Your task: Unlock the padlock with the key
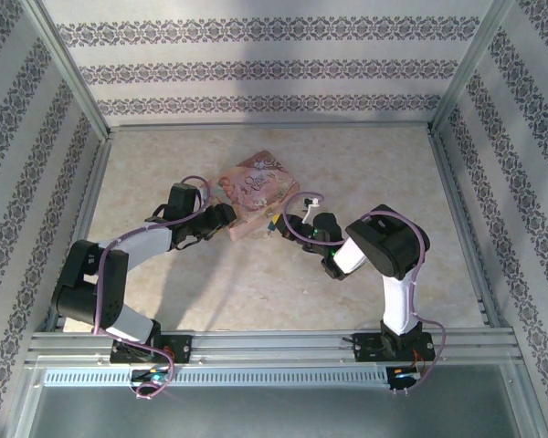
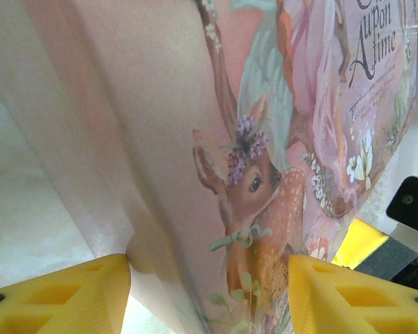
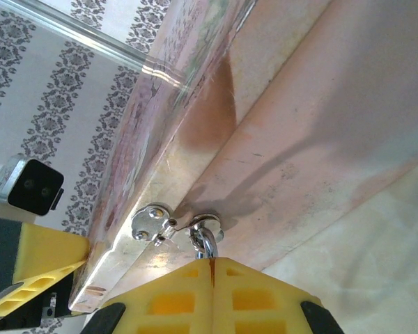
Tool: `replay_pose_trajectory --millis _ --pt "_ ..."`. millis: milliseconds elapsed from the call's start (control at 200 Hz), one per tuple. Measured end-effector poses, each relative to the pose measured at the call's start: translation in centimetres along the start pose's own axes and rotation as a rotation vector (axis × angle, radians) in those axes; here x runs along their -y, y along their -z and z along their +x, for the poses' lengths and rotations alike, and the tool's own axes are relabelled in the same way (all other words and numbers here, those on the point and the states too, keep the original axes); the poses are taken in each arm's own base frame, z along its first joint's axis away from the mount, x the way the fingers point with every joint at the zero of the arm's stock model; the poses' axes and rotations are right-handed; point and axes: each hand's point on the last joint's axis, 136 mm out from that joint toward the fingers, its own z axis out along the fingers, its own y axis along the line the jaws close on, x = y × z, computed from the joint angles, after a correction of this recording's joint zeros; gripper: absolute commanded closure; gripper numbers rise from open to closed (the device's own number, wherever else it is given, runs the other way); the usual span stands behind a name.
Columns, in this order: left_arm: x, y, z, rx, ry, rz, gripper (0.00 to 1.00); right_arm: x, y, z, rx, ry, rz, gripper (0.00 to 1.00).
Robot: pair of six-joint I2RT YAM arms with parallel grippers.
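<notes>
Left gripper (image 2: 209, 264): spread wide, straddling a corner of the pink tin (image 2: 265, 174). One yellow finger (image 2: 56, 296) butted against the tin's rounded corner, the other pressed on the printed lid just beside the deer. Tin wedged between the pads, contact on both sides, so reads as a clamp. From above: clamped at the tin's near-left corner. Tin on or just above the beige table (image 1: 210, 292), cannot tell which. From the right wrist: one of these fingers against the lid edge.

Middle: tin's side wall running ahead of the right fingers. Silvery clasp (image 3: 153, 224) on the lid edge, just up-left of the tips. Staple loop (image 3: 205, 224) straight ahead of them.

Right gripper (image 3: 210, 261): pressed together, no gap along the seam. Pinching a curved silvery piece, taken as the padlock's shackle, poking out past the tips and hooked through the staple loop. Detail too small to read. Padlock's body: not separable from the clasp hardware at the tips, cannot tell where.
</notes>
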Motion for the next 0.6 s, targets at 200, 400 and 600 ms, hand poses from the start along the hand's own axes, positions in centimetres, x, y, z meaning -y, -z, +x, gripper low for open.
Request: replay_pose_trajectory --millis 200,400,600 --pt "0.2 -0.1 0.1 0.005 0.009 -0.003 0.40 -0.1 -0.3 0.4 0.023 0.006 0.016 1.00" --pt "0.4 -0.3 0.5 0.028 0.025 -0.005 0.40 -0.1 -0.4 0.5 0.068 0.004 0.044 1.00" --pt "0.5 0.0 1.5 0.039 0.044 0.001 0.40 0.1 -0.4 -0.2 0.117 -0.018 0.063 1.00"
